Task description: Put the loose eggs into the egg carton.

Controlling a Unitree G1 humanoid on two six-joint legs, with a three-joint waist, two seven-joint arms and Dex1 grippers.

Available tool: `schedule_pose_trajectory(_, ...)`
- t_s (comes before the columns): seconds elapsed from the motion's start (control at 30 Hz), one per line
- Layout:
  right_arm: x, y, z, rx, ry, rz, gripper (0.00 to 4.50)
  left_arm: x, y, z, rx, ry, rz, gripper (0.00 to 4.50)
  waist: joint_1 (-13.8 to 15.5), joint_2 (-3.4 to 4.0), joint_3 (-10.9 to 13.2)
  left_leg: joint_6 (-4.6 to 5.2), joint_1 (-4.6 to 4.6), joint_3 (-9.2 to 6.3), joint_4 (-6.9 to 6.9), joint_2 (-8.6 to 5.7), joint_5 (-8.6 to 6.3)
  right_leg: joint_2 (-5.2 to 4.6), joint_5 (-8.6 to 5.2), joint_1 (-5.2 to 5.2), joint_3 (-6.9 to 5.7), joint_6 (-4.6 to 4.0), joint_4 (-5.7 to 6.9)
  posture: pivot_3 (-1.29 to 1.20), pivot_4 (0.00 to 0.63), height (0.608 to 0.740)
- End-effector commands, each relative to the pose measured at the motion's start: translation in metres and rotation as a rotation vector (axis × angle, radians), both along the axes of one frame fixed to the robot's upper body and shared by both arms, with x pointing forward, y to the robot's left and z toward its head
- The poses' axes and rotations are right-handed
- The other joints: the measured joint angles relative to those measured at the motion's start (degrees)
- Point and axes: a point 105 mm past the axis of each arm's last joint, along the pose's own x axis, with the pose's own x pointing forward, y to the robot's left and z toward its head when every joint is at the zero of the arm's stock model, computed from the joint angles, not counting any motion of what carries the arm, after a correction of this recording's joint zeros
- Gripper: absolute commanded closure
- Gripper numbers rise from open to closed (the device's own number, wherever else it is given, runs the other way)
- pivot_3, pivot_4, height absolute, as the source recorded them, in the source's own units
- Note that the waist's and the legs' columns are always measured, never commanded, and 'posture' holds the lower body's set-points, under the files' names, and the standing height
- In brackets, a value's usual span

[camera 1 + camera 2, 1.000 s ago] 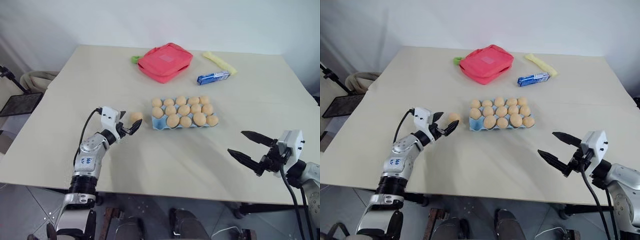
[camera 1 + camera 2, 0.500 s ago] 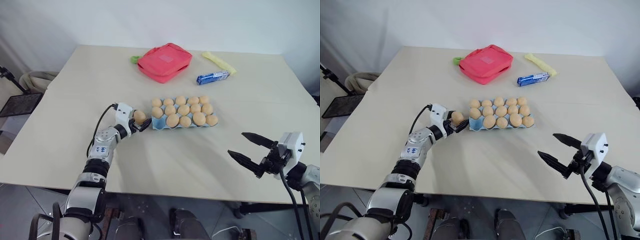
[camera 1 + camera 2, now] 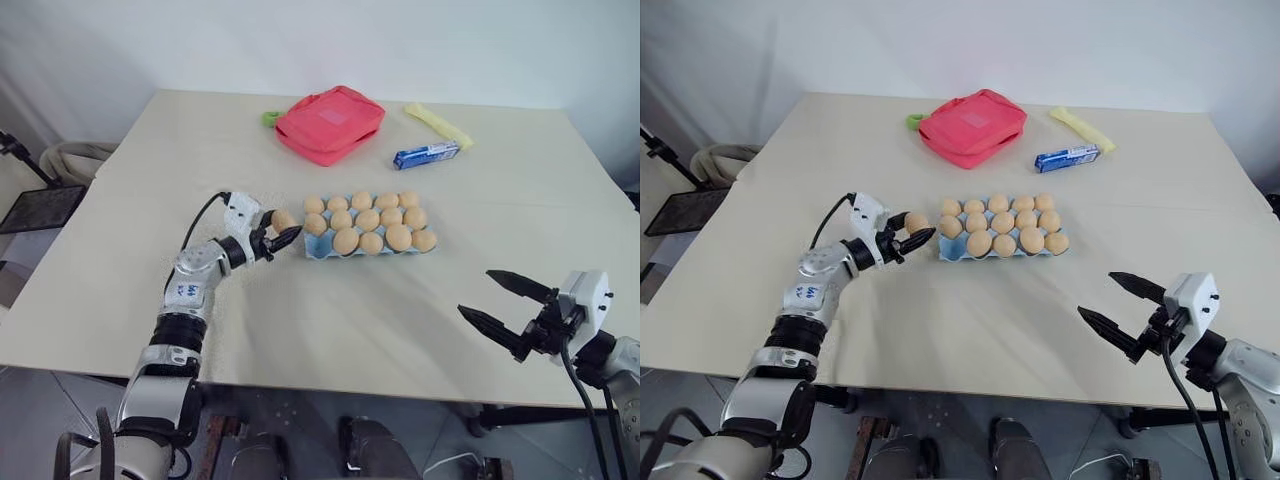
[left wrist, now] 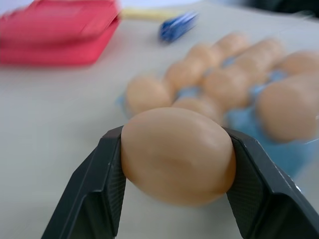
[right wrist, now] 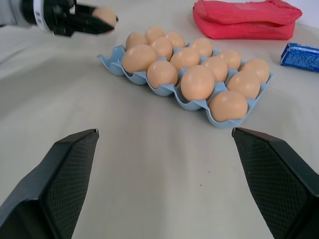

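My left gripper (image 3: 281,229) is shut on a tan-orange loose egg (image 3: 283,219), held a little above the table just left of the egg carton (image 3: 311,251). In the left wrist view the egg (image 4: 177,154) sits squeezed between both black fingers (image 4: 94,191), with the carton blurred beyond it. The light blue carton (image 5: 107,59) holds several eggs. My right gripper (image 3: 476,292) hangs open over the table's near right edge, well apart from the carton, with nothing between its fingers (image 5: 67,169).
A red pouch (image 3: 330,122) lies at the back of the table with a green item (image 3: 268,118) beside it. A blue-and-white packet (image 3: 426,155) and a yellow strip (image 3: 438,124) lie right of the pouch. Bare tabletop stretches in front of the carton.
The left gripper closed on the egg that lay on the table left of the carton, then lifted it and carried it slightly toward the carton. The right arm kept still.
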Motion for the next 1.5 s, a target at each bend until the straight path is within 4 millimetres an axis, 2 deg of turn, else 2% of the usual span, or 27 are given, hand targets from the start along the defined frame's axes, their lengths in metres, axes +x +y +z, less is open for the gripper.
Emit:
schedule_pose_trajectory(0.03,-0.003,-0.001,0.011,0.004,-0.062,-0.009,0.0,-0.013,-0.021,0.011,0.048,0.004,-0.153,2.12,0.0,0.0,0.0,0.0,0.02,0.0,0.03,-0.01,0.0,0.0,0.0,0.02,0.01,0.0,0.02,0.0,0.15,0.74)
schedule_pose_trajectory(0.37,-0.013,-0.007,0.006,0.015,-0.071,-0.062,0.0,-0.003,-0.043,0.007,0.092,0.032,-0.235,2.12,-0.1,-0.01,0.0,0.05,0.01,-0.04,0.12,-0.02,0.02,0.0,0.0,0.02,0.04,0.0,0.07,0.0,0.15,0.74)
schedule_pose_trajectory(0.6,-0.014,-0.009,0.004,0.021,-0.074,-0.09,0.0,0.004,-0.048,0.005,0.097,0.037,-0.235,0.02,-0.1,-0.01,0.0,0.04,0.0,-0.02,0.11,0.01,0.0,0.04,-0.01,-0.02,0.06,-0.01,0.09,0.0,0.15,0.74)
schedule_pose_trajectory(0.8,-0.015,-0.013,0.002,0.021,-0.074,-0.099,0.0,0.006,-0.039,0.016,0.077,0.008,-0.211,0.02,-0.1,-0.01,0.0,0.05,-0.01,-0.02,0.1,0.0,0.0,0.03,-0.01,-0.03,0.06,-0.01,0.08,0.0,0.15,0.74)
schedule_pose_trajectory(1.0,-0.013,-0.016,0.0,0.023,-0.08,-0.097,0.0,0.002,-0.012,0.035,0.03,0.014,-0.184,0.02,-0.2,-0.01,0.0,0.04,0.0,-0.01,0.09,0.01,0.0,0.05,-0.01,-0.04,0.06,-0.01,0.11,0.0,0.15,0.74)
schedule_pose_trajectory(1.17,-0.009,-0.021,0.0,0.011,-0.083,-0.084,0.0,-0.015,0.026,0.052,0.048,-0.014,-0.182,0.02,-0.3,0.0,0.0,-0.05,0.04,0.02,0.07,0.05,0.04,0.06,-0.03,-0.05,0.06,-0.06,0.18,0.0,0.15,0.74)
schedule_pose_trajectory(1.27,-0.006,-0.027,0.003,-0.006,-0.087,-0.078,0.0,-0.021,0.057,0.061,0.119,-0.036,-0.122,0.02,-0.1,0.01,0.0,-0.09,0.03,0.0,0.09,0.05,0.08,0.04,-0.04,-0.06,0.03,-0.08,0.21,0.0,0.15,0.74)
schedule_pose_trajectory(1.4,0.0,-0.032,0.011,-0.032,-0.095,-0.052,0.0,-0.035,0.089,0.064,0.174,0.011,-0.089,0.02,-0.2,0.0,0.0,-0.07,0.05,0.01,0.1,0.03,0.08,0.0,-0.04,-0.04,0.04,-0.08,0.21,0.0,0.15,0.74)
schedule_pose_trajectory(1.5,0.008,-0.034,0.02,-0.048,-0.107,-0.034,0.0,-0.05,0.099,0.062,0.174,0.06,-0.12,0.02,-0.2,0.01,0.0,-0.07,0.06,0.03,0.09,0.03,0.08,-0.01,-0.05,-0.05,0.03,-0.09,0.22,0.0,0.15,0.74)
